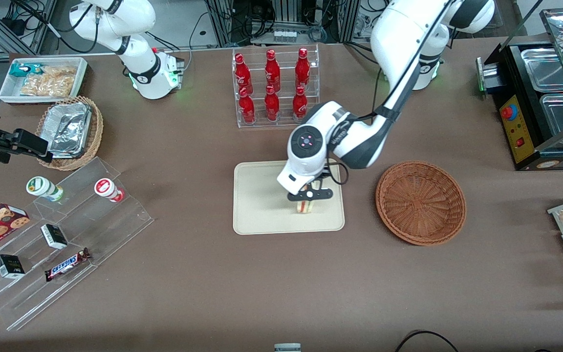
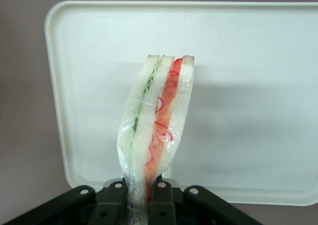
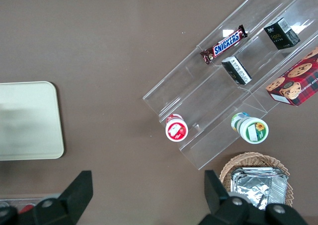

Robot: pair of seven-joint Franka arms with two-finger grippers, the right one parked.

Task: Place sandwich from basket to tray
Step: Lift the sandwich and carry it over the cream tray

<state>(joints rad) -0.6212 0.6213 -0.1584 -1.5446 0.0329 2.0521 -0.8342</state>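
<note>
Bench (image 1: 203, 293): brown surface carrying everything listed here.
Left arm (image 1: 389, 98): white, reaching down over the tray from about 1 o'clock of it in the front view.
Tray (image 1: 262, 195): cream rectangle with rounded corners and a low rim, flat on the bench at centre; its bare surface fills most of the left wrist view (image 2: 248, 61).
Basket (image 1: 421, 202): round reddish-brown wicker, at 3 o'clock of the tray toward the working arm's end, a strip of bench between the two; nothing shows inside it.
Bottle rack (image 1: 275, 87): clear stand with six red bottles, at 12 o'clock of the tray, farther from the front camera.
Gripper (image 1: 307, 199): above the tray's basket-side half; black fingers (image 2: 161, 197) closed narrowly on the sandwich's upper end.
Sandwich (image 1: 305, 206): wrapped wedge held on edge over the tray, white bread with green and red-orange layers showing (image 2: 156, 120); whether it touches the tray cannot be told.
</note>
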